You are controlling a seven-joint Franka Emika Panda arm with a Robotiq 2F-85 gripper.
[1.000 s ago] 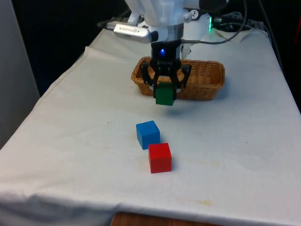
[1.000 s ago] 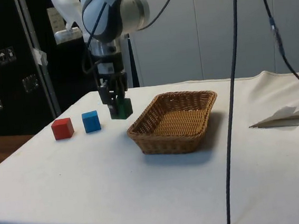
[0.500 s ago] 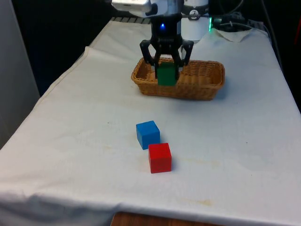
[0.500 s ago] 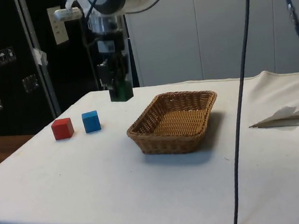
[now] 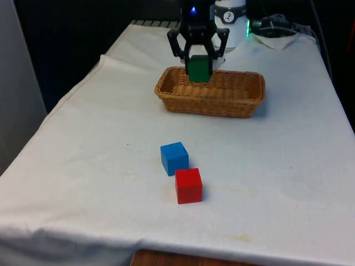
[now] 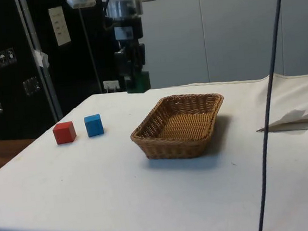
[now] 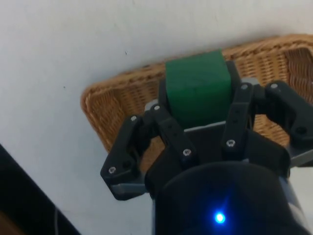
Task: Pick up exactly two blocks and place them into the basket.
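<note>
My gripper (image 5: pixel 198 62) is shut on a green block (image 5: pixel 198 68), held in the air above the wicker basket (image 5: pixel 244 105) near its end on the front view's left. From the side, the green block (image 6: pixel 138 82) hangs well above the table, just short of the basket's (image 6: pixel 170 146) near rim. The wrist view has the green block (image 7: pixel 198 90) between the fingers with the basket's corner (image 7: pixel 105 105) below it. A blue block (image 5: pixel 174 158) and a red block (image 5: pixel 188 185) sit close together on the cloth nearer the front edge; the side view shows them as blue (image 6: pixel 94 125) and red (image 6: pixel 64 132).
The white cloth (image 5: pixel 83 166) covers the table, with open cloth around the two blocks. A folded piece of white material (image 6: pixel 296 119) lies beyond the basket in the side view. A dark cable (image 6: pixel 268 110) hangs down in front of the side camera.
The gripper has risen with the green block and carried it away from the blue and red blocks to a spot over the basket's edge. The other blocks have stayed put.
</note>
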